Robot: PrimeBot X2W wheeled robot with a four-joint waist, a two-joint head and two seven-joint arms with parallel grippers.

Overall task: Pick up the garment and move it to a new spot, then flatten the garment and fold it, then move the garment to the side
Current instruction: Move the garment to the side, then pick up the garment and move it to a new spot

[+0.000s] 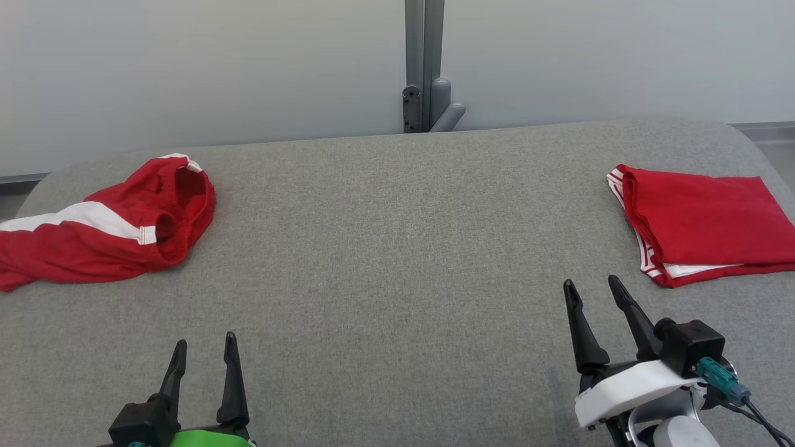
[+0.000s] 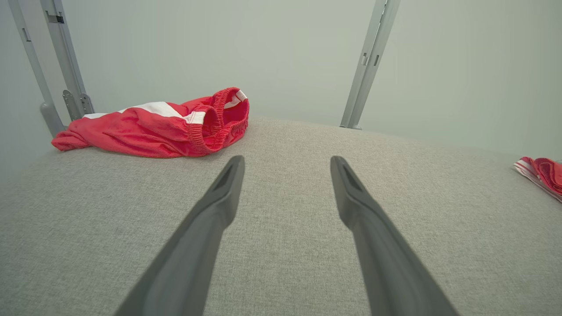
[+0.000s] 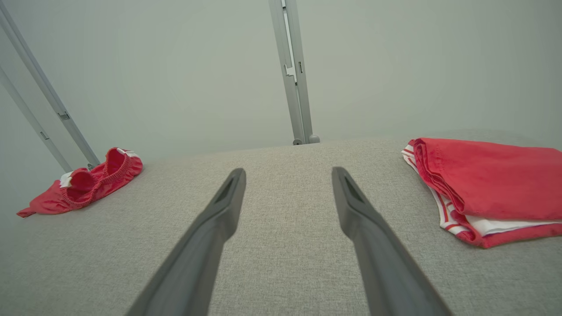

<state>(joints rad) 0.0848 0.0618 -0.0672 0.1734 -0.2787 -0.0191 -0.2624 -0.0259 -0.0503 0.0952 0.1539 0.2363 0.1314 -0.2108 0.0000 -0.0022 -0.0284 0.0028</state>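
Red shorts (image 1: 105, 226) lie crumpled at your left, folded garment (image 1: 705, 220) at right, on grey table (image 1: 397, 261); left gripper (image 1: 205, 338) and right gripper (image 1: 590, 280) wide, empty.

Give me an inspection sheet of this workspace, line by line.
Surface: grey fabric tabletop, flat.
Job's things: crumpled red shorts at far left; folded red garment at far right.
Clutter: nothing seen.
Pincers: left pincer and right pincer both open, holding nothing, over the near side.
Cables: dark cable from a teal plug at the right wrist.
Surroundings: pale wall, grey metal post behind.
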